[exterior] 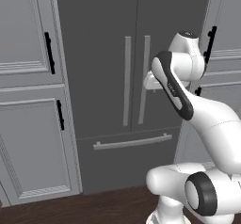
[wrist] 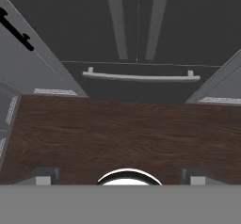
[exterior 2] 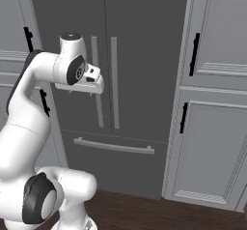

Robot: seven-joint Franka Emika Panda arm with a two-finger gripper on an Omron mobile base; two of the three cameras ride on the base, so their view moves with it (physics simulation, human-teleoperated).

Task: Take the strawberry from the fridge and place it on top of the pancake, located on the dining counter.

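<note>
Two tips of the tool [wrist: 120,176] stand wide apart, facing the shut fridge [wrist: 136,25].

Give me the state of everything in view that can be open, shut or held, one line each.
fridge: both upper doors shut, handles untouched.
bottom drawer: shut.
cabinets: doors shut.
gripper: open, holding nothing, raised in front of the fridge and aimed down at the wooden floor.
</note>
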